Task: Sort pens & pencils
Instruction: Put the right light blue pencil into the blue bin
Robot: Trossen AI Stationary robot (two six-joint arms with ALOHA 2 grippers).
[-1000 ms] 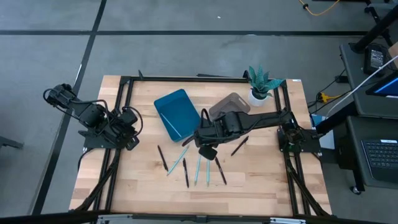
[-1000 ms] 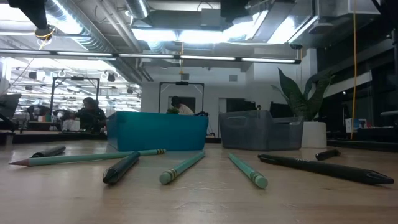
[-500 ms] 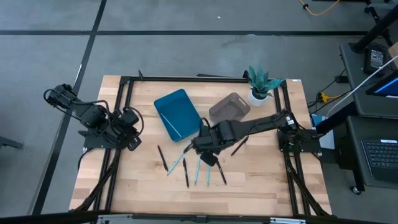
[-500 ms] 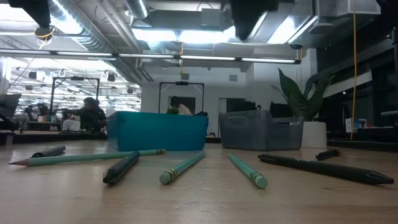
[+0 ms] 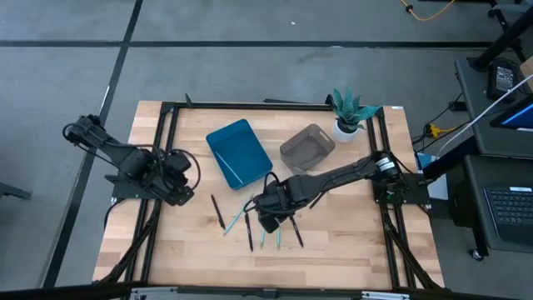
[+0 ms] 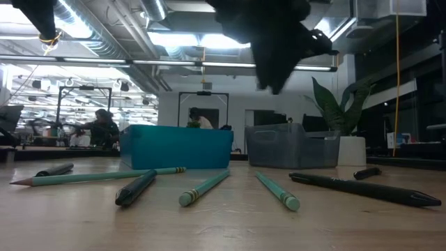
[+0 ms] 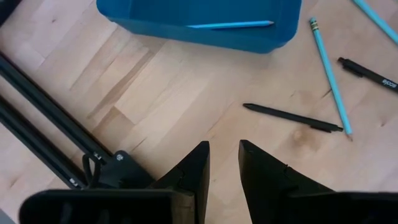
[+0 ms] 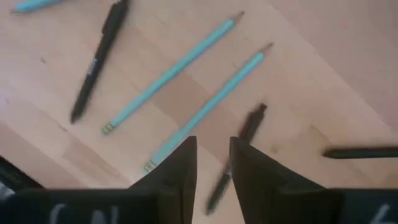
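Three light blue sticks (image 5: 237, 218) and several thicker black ones (image 5: 217, 211) lie flat on the wood near the table's near middle. They also show in the low view, the light blue sticks (image 6: 204, 188) among the black ones (image 6: 136, 187). One more light blue stick (image 7: 230, 25) lies inside the blue tray (image 5: 239, 152). My right gripper (image 5: 266, 223) hangs open with a narrow gap just above the sticks. In its wrist view the right gripper (image 8: 213, 149) stands over a light blue stick (image 8: 205, 112) and a black one (image 8: 239, 143), touching neither. My left gripper (image 5: 186, 179) waits open near the left rail.
A grey bin (image 5: 306, 147) stands right of the blue tray, with a potted plant (image 5: 348, 117) at the far right corner. Black frame rails (image 5: 166, 133) run along the table's left, right and far sides. People sit in the room beyond the table (image 6: 101, 125).
My right gripper has come down from beside the grey bin and moved toward the table's near edge, until it hangs low over the scattered sticks. My left gripper has stayed almost still. No stick has moved.
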